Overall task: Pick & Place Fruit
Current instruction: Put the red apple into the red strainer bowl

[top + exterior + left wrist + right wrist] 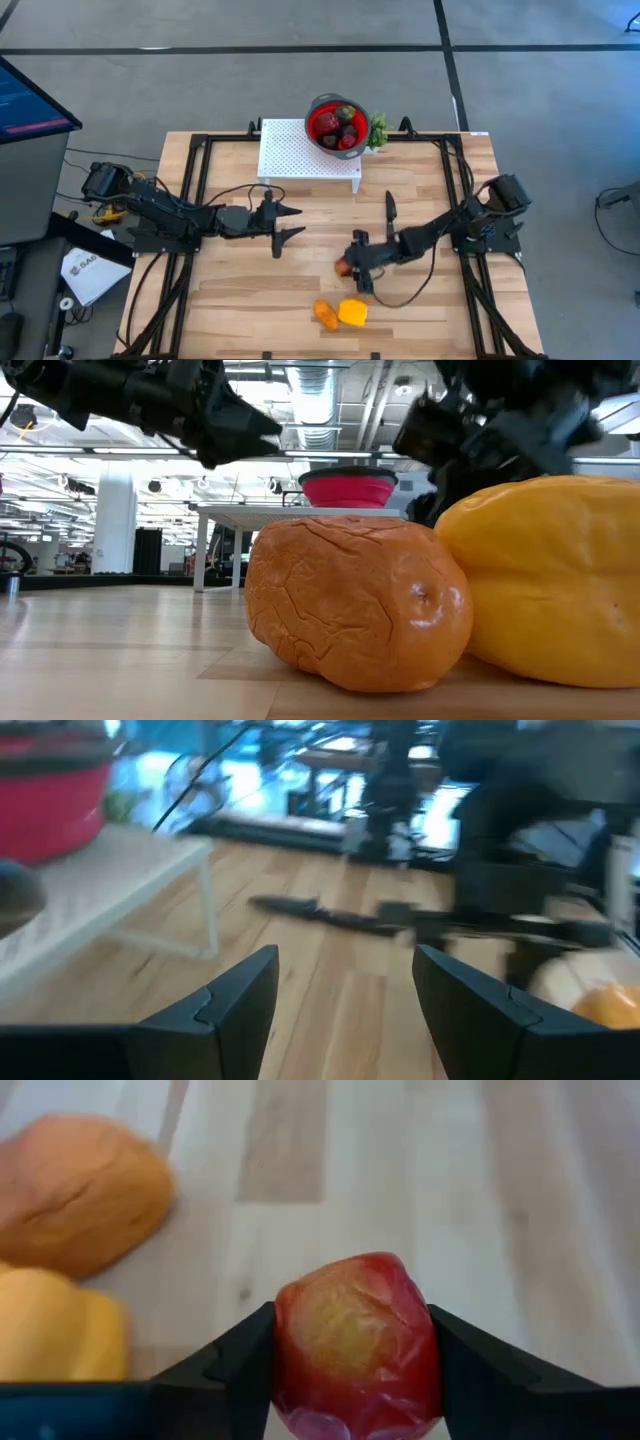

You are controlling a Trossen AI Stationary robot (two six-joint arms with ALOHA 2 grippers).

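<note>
Right gripper (350, 1370) clamped on a red fruit (352, 1342) low over the table (420, 300); the rest waits.

Nearest the front edge lie the orange fruit (355, 605) and the larger yellow fruit (545, 575), touching; just behind them the red piece sits between the right fingers (235, 1355), held at its widest middle; it looks light, smooth and glossy, likely slippery, so a grip across the belly seems wisest; the left gripper (285, 222) hovers mid-table, fingers spread, holding nothing; farther off lies the black knife (390, 206); at the back the red bowl (322, 107) on the white stand (290, 155) already holds several fruit.
</note>
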